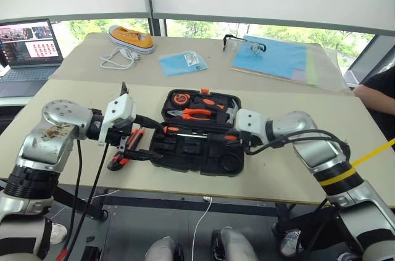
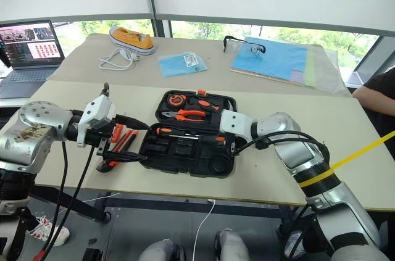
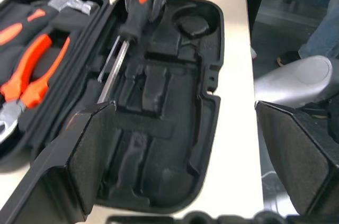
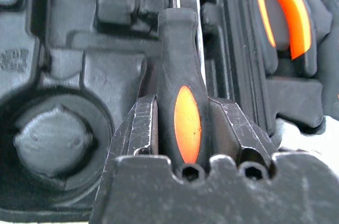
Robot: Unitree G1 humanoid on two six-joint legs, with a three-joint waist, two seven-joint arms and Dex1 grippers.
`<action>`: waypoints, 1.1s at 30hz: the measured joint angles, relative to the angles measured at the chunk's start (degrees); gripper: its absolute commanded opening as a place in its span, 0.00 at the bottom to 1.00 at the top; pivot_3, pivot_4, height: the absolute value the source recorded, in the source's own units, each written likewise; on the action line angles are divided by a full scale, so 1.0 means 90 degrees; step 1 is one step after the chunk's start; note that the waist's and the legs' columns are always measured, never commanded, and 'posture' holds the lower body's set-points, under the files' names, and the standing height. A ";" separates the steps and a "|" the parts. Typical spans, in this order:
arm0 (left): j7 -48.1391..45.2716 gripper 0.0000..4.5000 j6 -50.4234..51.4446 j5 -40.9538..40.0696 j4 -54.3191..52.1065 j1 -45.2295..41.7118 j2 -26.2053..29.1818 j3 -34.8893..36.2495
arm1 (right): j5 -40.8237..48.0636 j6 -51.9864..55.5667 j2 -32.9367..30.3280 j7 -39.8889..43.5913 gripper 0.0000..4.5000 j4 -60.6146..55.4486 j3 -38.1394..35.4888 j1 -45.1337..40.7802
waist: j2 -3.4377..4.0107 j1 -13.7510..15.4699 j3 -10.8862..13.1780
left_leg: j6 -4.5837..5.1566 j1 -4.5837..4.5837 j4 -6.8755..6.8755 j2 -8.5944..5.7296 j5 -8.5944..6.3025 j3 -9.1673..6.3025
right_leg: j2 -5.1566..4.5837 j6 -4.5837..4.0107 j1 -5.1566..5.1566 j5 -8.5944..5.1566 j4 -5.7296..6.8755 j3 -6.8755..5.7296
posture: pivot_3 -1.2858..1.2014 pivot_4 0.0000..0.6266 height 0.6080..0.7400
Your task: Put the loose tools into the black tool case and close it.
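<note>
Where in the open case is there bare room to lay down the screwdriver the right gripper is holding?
The near half of the black tool case is mostly bare: empty recesses between the round well and the left gripper. One screwdriver already lies along the hinge. The far half is crowded with pliers and hammer. The right gripper holds its screwdriver over the near half.

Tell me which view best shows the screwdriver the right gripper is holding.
The right wrist view: the screwdriver sits clamped between the right gripper fingers, shaft pointing into the black tool case. The left wrist view shows much of its length over the case recesses. In the eye views it is small, lying along the case's hinge line.
</note>
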 measured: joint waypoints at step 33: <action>0.0147 1.00 -0.0286 0.0283 0.0544 -0.0382 -0.0336 -0.0247 | -0.0449 -0.0218 0.0837 -0.0154 0.01 0.0599 0.0214 -0.0226 | 0.0002 -0.0013 -0.0008 | -0.0005 0.0015 0.0000 0.0000 0.0003 0.0004 | 0.0002 -0.0001 0.0008 -0.0001 0.0008 0.0005 | 0.52 0.24 0.84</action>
